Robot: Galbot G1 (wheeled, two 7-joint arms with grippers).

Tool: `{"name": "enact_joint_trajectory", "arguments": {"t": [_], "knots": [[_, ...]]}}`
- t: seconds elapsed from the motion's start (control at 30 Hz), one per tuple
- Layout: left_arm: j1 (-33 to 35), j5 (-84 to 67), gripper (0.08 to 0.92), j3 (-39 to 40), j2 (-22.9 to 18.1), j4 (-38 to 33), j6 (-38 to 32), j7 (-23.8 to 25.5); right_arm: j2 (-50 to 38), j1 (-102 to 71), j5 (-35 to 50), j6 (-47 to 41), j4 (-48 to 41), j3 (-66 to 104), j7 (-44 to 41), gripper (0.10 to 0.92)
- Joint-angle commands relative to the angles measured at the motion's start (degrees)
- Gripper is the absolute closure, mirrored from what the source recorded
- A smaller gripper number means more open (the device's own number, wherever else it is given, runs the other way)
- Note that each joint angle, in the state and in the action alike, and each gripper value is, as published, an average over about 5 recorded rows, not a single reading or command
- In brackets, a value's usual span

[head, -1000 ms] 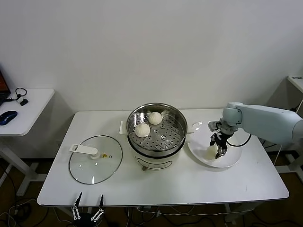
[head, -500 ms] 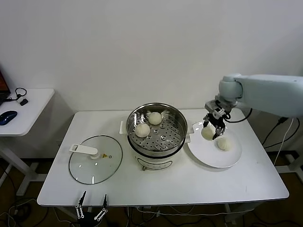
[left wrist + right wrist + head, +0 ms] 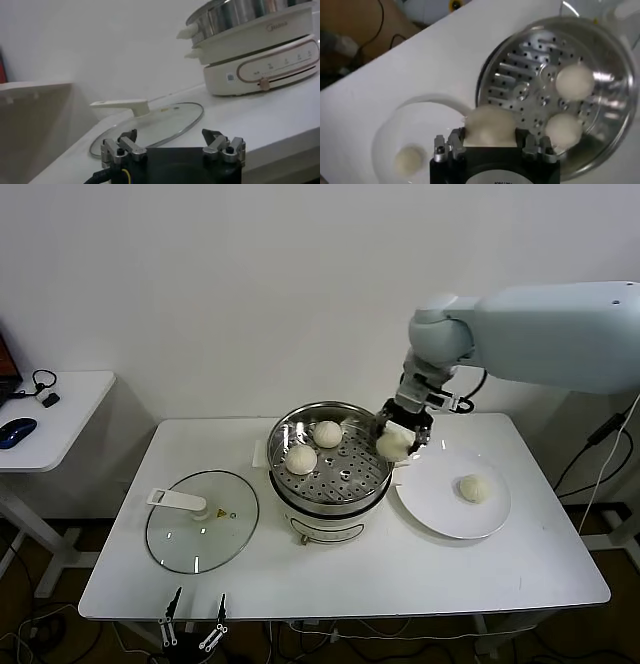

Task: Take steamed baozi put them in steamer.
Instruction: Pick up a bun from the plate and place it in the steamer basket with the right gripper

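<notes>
Head view: the right gripper (image 3: pixel 399 436), clamped on 1 steamed baozi (image 3: pixel 393 444), has carried it from the plate (image 3: pixel 440 514) to the steamer (image 3: pixel 332 496)'s right rim. 2 buns (image 3: pixel 314 446) already sit on the tray; 1 bun (image 3: pixel 472 487) waits on the plate. Release inside likely comes next. Left gripper (image 3: pixel 172 147), fingers apart, idles at the near bench (image 3: pixel 400 569) edge.

Lab-like room: bare white wall (image 3: pixel 250 284), white table (image 3: pixel 500 569), loose cables (image 3: pixel 600 474)

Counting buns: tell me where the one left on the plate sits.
In the head view, the lone bun lies on the plate, right of the steamer.
</notes>
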Motion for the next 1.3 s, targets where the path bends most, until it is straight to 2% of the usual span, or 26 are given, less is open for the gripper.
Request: {"name": "enact_joint_trajectory", "arguments": {"t": [0.03, 0.33, 0.6, 0.87, 1.17, 1.3], "knots": [[0.11, -0.13, 0.177, -0.08, -0.09, -0.25, -0.02, -0.04, 6.46, -5.62, -10.32, 6.73, 1.96, 6.96, 3.58, 0.372], [-0.07, -0.29, 0.177, -0.22, -0.16, -0.18, 0.01, -0.05, 9.47, -14.68, -12.84, 3.69, -2.05, 8.21, 4.51, 0.372], [-0.74, -0.40, 0.177, -0.26, -0.19, 0.56, 0.01, -0.05, 11.90, -18.94, -13.99, 4.14, -7.59, 9.03, 4.40, 0.372], [-1.19, -0.78, 0.177, -0.34, -0.13, 0.79, 0.19, 0.01, 12.67, -19.42, -13.40, 5.50, -9.20, 8.86, 2.37, 0.365], [-1.53, -1.18, 0.177, -0.42, 0.05, 1.17, 0.09, 0.04, 13.07, -19.26, -12.57, 6.27, -9.43, 8.57, 1.98, 0.328], [-1.43, -1.17, 0.177, -0.36, 0.04, 1.05, 0.05, 0.07, 13.02, -18.06, -11.55, 6.79, -9.13, 8.07, 1.72, 0.262]]}}
